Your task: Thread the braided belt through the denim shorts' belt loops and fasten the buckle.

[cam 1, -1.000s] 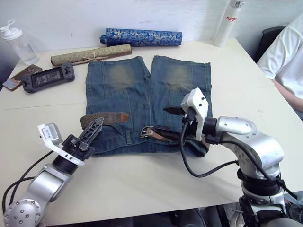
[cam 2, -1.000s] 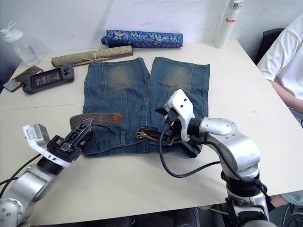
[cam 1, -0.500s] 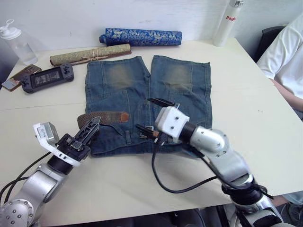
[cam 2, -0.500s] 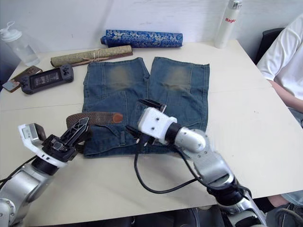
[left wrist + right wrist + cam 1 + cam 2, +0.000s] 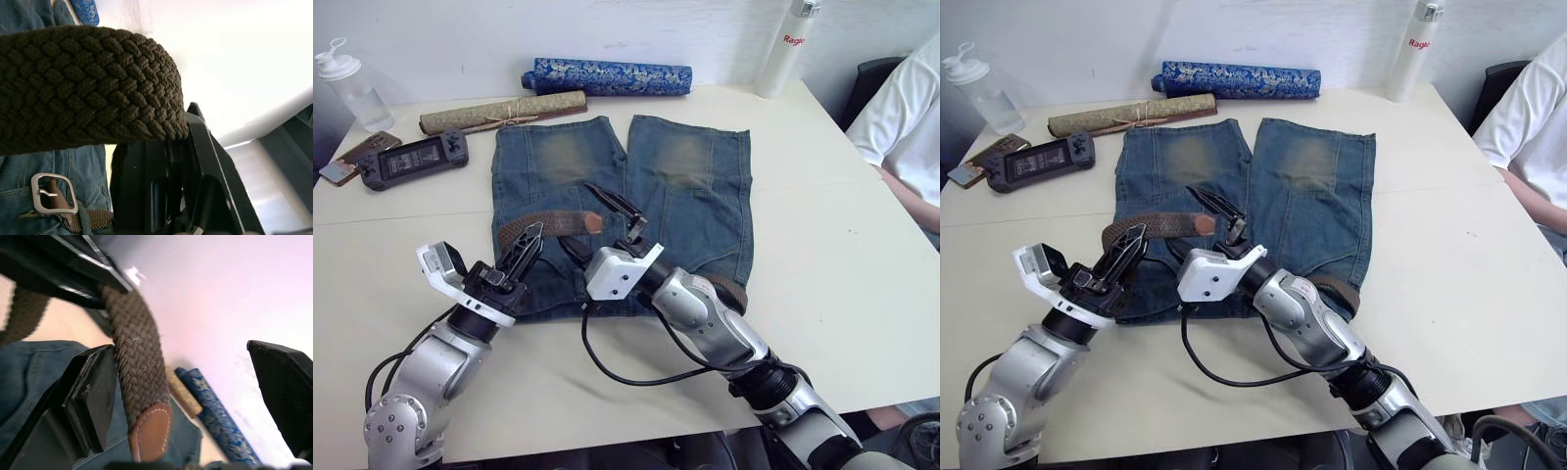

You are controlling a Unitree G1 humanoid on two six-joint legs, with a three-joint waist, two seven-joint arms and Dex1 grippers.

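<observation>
Left gripper (image 5: 527,245) grips the braided belt (image 5: 548,224) near its bend, over the denim shorts (image 5: 685,186). Right gripper (image 5: 597,220) stands wide open, its fingers flanking the belt's tan tip (image 5: 149,438).

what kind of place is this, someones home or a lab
Probably a lab or office workroom rather than a home: a plain pale table against a bare white wall, a person seated at its edge, and a handheld game console and water bottle set aside.
</observation>
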